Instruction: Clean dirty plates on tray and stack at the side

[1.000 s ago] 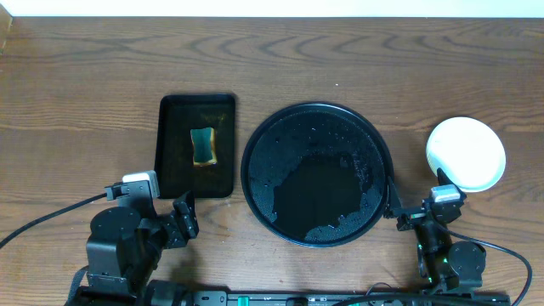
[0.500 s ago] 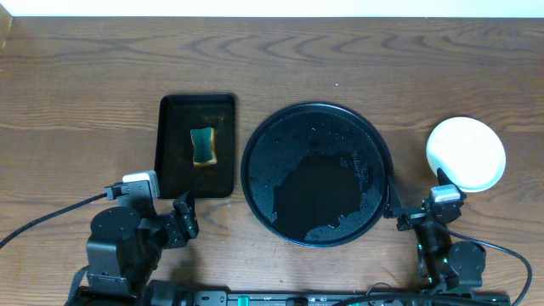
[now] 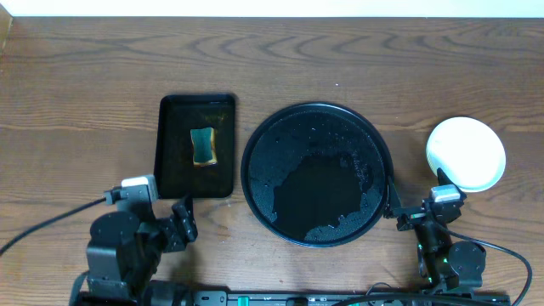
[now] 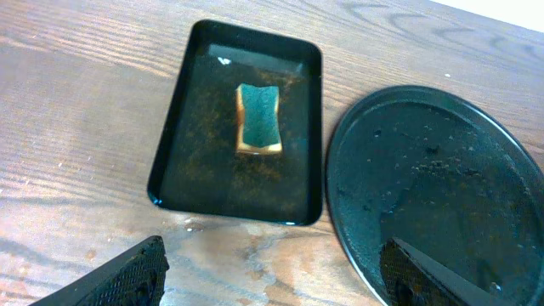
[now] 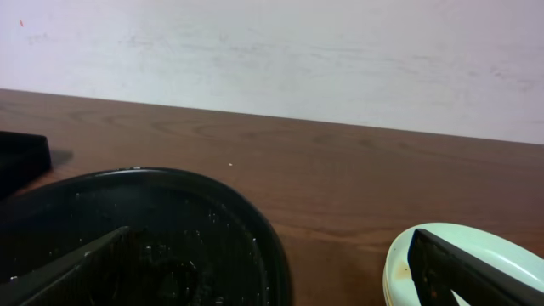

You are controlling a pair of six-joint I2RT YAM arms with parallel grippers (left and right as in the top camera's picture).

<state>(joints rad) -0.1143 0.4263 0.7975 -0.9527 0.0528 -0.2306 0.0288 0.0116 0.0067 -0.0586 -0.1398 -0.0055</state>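
The large round black tray (image 3: pixel 316 173) sits mid-table, wet and with no plates on it; it also shows in the left wrist view (image 4: pixel 442 195) and the right wrist view (image 5: pixel 144 229). The plates (image 3: pixel 465 153) stand in a stack at the right of the tray, pale on top; their rim shows in the right wrist view (image 5: pixel 408 263). My left gripper (image 4: pixel 272 276) is open and empty, high over the table near the front edge, below the small tray. My right gripper (image 5: pixel 272 268) is open and empty, between the round tray and the stack.
A small rectangular black tray (image 3: pixel 197 144) left of the round tray holds a green-and-yellow sponge (image 3: pixel 202 146); both show in the left wrist view, tray (image 4: pixel 187 144) and sponge (image 4: pixel 258 119). Cables run along the front edge by both arm bases.
The left arm has shifted slightly toward the front edge. Nothing else has moved.
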